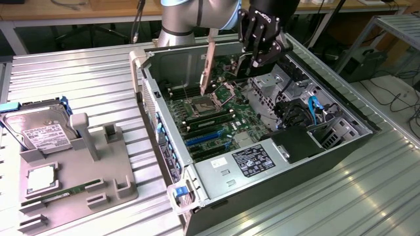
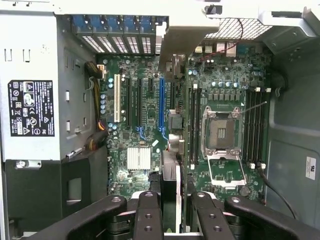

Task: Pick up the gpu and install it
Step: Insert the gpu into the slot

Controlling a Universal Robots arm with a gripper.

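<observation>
My gripper (image 1: 255, 58) hangs over the open computer case (image 1: 341, 147) and is shut on the gpu (image 1: 211, 59). The card stands on edge above the motherboard (image 1: 217, 118), its pale bracket pointing down toward the CPU socket area. In the wrist view the gpu (image 2: 170, 185) runs edge-on between my two black fingers (image 2: 150, 215), with its pale bracket (image 2: 182, 37) at the far end. It sits roughly above and parallel to the long blue slot (image 2: 161, 107). The card is clear of the board.
The power supply (image 1: 253, 160) with its black label fills the near end of the case. Blue cables (image 1: 315, 105) and drive bays line the exterior view's right. A grey fixture tray (image 1: 72, 187) outside the case carries a hard drive (image 1: 39, 130), a memory stick (image 1: 62, 194) and a chip (image 1: 41, 177).
</observation>
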